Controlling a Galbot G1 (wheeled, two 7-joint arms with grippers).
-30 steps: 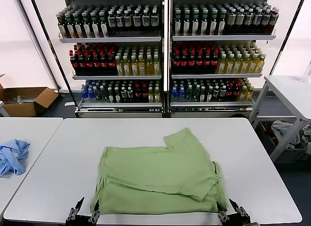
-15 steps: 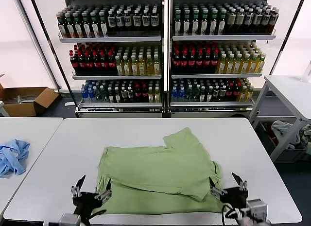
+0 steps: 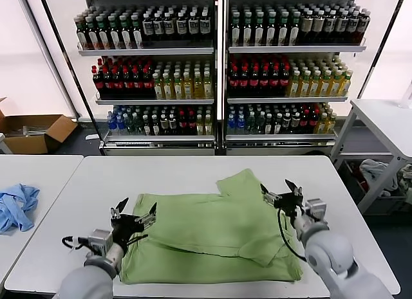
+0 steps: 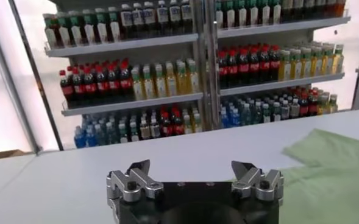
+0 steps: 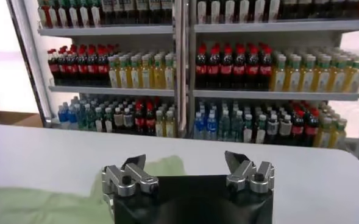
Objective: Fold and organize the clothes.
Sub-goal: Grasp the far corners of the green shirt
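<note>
Head view: both end effectors, left (image 3: 134,216) and right (image 3: 280,191), hover spread apart, empty, flanking the half-folded shirt (image 3: 212,231) near the desk (image 3: 193,173) front edge, likely for another fold.

Your green shirt (image 3: 212,238) lies partly folded on the white table (image 3: 193,173). Your left gripper (image 3: 135,218) hangs open at its left edge, your right gripper (image 3: 281,193) open at its right.

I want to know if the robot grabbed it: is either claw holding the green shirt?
No. The left gripper and right gripper hover open above the green shirt, pinching no cloth.
</note>
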